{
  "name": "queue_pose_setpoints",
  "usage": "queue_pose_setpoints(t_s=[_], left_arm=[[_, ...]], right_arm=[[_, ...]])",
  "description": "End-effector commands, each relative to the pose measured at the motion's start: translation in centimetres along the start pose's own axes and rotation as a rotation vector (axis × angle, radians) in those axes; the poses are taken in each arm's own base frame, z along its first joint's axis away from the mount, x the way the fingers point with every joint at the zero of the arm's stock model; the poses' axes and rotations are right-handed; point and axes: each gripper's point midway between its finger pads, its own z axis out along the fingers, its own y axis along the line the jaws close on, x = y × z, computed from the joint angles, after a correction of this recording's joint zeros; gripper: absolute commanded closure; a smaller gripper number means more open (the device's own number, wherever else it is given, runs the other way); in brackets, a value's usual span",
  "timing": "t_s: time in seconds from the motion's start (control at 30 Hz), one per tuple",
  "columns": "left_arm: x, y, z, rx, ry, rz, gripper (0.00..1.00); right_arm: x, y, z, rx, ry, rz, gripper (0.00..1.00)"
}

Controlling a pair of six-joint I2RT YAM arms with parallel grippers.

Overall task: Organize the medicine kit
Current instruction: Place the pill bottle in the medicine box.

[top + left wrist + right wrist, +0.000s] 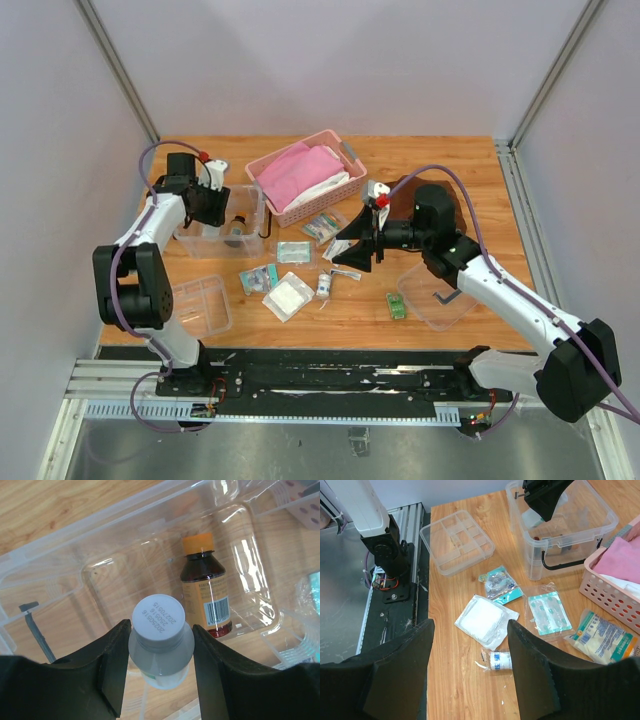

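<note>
In the top view, the divided clear tray (pixel 200 305) lies at the lower left of the tabletop (pixel 480 180), apart from the other things. Above it in the frame stands the open clear box (pixel 250 215). The left end effector (pixel 159 630) is over the box, its fingers clamped on the sides of a white bottle (pixel 161 666) whose grey cap faces the wrist camera. Whether that bottle touches the box floor cannot be told. Just beyond it, a brown bottle (pixel 205 587) with an orange cap lies on its side on the box floor.

Right of the box, at the centre of the frame, loose items lie scattered: a teal packet (pixel 258 278), a white gauze pack (pixel 288 296), a clear packet (pixel 293 252) and a small white roll (pixel 323 287). A green packet (pixel 323 228) lies just beside the pink basket (pixel 305 175) at upper centre.

The right end effector (pixel 470 625) hovers above these packets with its fingers spread apart and nothing between them. Further right lie a small green box (pixel 397 305) and the lid (pixel 425 280) with its dark handle, near the right arm.
</note>
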Motion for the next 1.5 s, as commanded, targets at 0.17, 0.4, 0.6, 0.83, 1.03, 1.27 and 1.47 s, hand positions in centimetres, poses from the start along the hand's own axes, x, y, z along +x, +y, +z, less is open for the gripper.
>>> queue_pose_setpoints(t_s=[0.17, 0.4, 0.6, 0.83, 1.03, 1.27, 1.47], left_arm=[[1.6, 0.7, 1.1, -0.019, 0.055, -0.005, 0.95], [2.5, 0.0, 2.7, 0.018, 0.075, -0.035, 0.87], [3.0, -0.3, 3.8, 0.028, 0.07, -0.061, 0.8], [3.1, -0.5, 3.9, 0.034, 0.061, -0.074, 0.63], [3.4, -0.5, 3.6, 0.026, 0.059, -0.07, 0.48], [3.4, -0.5, 3.4, 0.015, 0.049, -0.071, 0.36], [3.7, -0.5, 3.4, 0.013, 0.055, -0.069, 0.24]], right_arm=[[-1.4, 0.3, 0.0, -0.024, -0.021, -0.049, 0.39], [-1.2, 0.2, 0.1, -0.02, -0.015, -0.045, 0.39], [-1.2, 0.2, 0.1, -0.019, -0.014, -0.048, 0.39], [-1.0, 0.1, 0.1, -0.018, -0.009, -0.046, 0.39], [-0.9, 0.0, 0.2, -0.017, -0.007, -0.047, 0.39], [-0.8, -0.1, 0.2, -0.014, -0.003, -0.046, 0.39], [-0.8, -0.2, 0.1, -0.006, -0.001, -0.05, 0.39]])
